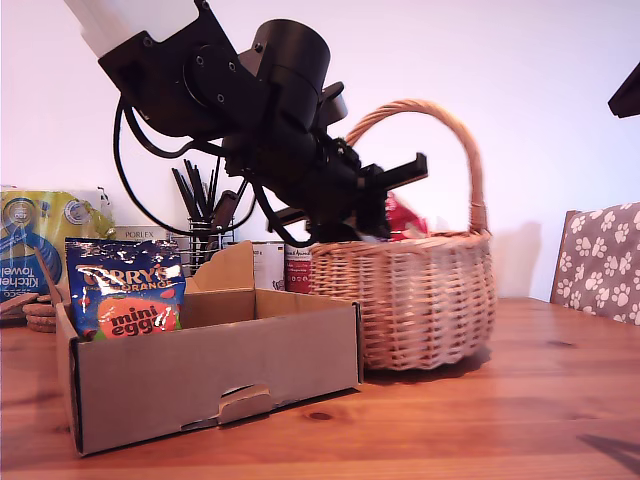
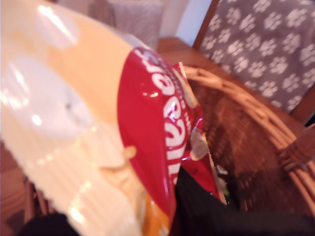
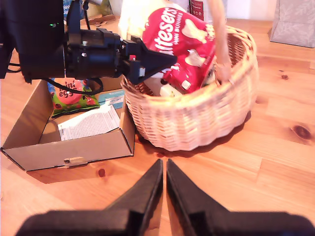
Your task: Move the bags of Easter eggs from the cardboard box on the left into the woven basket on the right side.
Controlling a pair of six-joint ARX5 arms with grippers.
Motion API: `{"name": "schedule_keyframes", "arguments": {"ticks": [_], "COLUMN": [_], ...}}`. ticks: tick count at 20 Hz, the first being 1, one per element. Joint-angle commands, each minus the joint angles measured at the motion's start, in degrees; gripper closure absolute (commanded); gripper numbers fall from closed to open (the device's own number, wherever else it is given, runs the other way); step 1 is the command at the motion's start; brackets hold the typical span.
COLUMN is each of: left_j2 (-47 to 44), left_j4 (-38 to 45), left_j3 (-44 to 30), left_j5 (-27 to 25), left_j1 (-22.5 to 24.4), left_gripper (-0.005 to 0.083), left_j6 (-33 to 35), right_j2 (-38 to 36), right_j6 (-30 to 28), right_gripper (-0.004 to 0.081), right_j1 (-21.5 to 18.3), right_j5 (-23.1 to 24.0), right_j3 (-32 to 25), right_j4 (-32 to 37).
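My first gripper [image 3: 160, 61] is clamped on the red-and-white bag [image 3: 189, 49] over the woven basket [image 1: 425, 295], its fingertips hidden behind the packet. My second gripper [image 3: 164, 184] hovers shut above bare table [image 3: 275, 147]. The blue egg bag [image 1: 125, 288] leans in the cardboard box [image 1: 215, 385], its first letter cut off
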Motion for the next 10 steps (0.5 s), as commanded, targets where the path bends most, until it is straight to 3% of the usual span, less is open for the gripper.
{"name": "schedule_keyframes", "arguments": {"ticks": [1,3,7,10], "left_j2": [1.90,1.90,1.90,1.75], "left_j4": [-0.46,-0.52,-5.22,-9.29], "left_j3": [0.24,2.08,5.88,7.87], "left_j5": [5.57,9.44,9.79,7.82], "left_j1": [-0.11,-0.13,-0.13,0.07], "left_gripper": [0.0794,0.0682,0.0385,0.0351], "left_j6": [-0.48,-0.46,-0.46,0.15], "right_j2": [0.31,0.31,0.31,0.31], "right_j6": [0.04,0.04,0.04,0.09], "right_gripper": [0.0783,0.0783,0.0783,0.0783], "right_j1": [0.26,0.26,0.26,0.26], "right_j5": [-0.04,-0.07,-0.20,-0.46], "right_j3": [0.96,0.96,0.96,0.96], "right_j4": [0.55,0.52,0.52,0.52]}}
